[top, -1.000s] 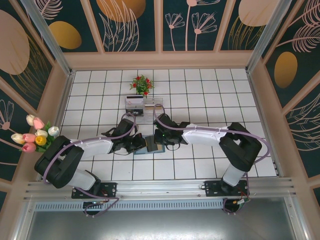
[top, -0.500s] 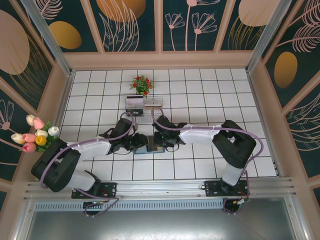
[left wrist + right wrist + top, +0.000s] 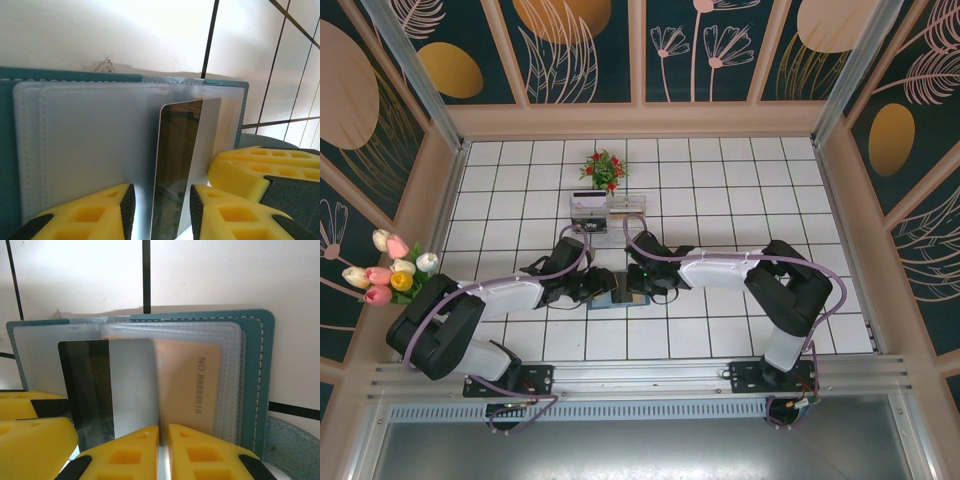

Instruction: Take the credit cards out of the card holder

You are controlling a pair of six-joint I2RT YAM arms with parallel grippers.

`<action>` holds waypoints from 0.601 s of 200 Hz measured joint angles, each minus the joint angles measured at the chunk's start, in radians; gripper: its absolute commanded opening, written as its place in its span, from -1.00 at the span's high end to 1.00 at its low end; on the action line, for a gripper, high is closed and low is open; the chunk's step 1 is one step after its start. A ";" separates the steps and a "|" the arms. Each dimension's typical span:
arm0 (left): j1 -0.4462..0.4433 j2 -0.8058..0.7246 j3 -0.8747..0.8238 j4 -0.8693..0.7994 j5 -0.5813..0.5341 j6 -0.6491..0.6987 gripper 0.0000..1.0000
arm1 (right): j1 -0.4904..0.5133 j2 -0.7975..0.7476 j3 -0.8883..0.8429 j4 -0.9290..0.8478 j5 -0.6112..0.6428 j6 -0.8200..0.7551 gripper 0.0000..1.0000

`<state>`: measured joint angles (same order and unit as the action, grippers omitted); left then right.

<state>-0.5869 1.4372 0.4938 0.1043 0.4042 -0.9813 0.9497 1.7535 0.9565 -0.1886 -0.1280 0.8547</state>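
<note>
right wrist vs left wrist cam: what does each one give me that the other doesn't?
Right wrist: a tan card with a printed number inside the clear sleeves, and the right pincer closed to a slit at their near edge. Left wrist: the left pincer, jaws apart either side of the striped card, plus a scuff on the tile. Both: the teal wallet, the sleeves and that striped card.

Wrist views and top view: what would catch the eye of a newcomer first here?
In the wrist views, the open teal card holder shows a dark-striped grey card sticking partly out of its frosted sleeves, just ahead of the yellow fingers. From above, both arms meet over it at the middle of the white tiled table, before a clear rack and red flowers.
</note>
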 measured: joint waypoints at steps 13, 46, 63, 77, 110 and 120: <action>0.000 0.004 0.000 0.010 0.008 -0.003 0.28 | -0.001 0.000 -0.002 0.004 -0.003 0.000 0.69; 0.004 0.028 -0.009 0.068 0.052 -0.019 0.38 | -0.002 0.000 -0.003 0.007 -0.006 0.000 0.69; 0.006 0.032 -0.011 0.083 0.065 -0.019 0.46 | -0.002 0.002 -0.003 0.008 -0.008 0.000 0.69; 0.008 0.035 -0.012 0.092 0.072 -0.019 0.51 | -0.003 0.002 -0.003 0.009 -0.010 0.000 0.69; 0.014 0.043 -0.022 0.101 0.079 -0.021 0.71 | -0.006 0.002 -0.004 0.008 -0.014 0.000 0.69; 0.016 0.043 -0.024 0.101 0.079 -0.021 0.75 | -0.006 0.002 -0.004 0.008 -0.014 0.000 0.69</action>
<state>-0.5709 1.4803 0.4694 0.2058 0.4831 -1.0023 0.9440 1.7554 0.9527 -0.1810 -0.1421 0.8547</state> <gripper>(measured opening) 0.148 0.155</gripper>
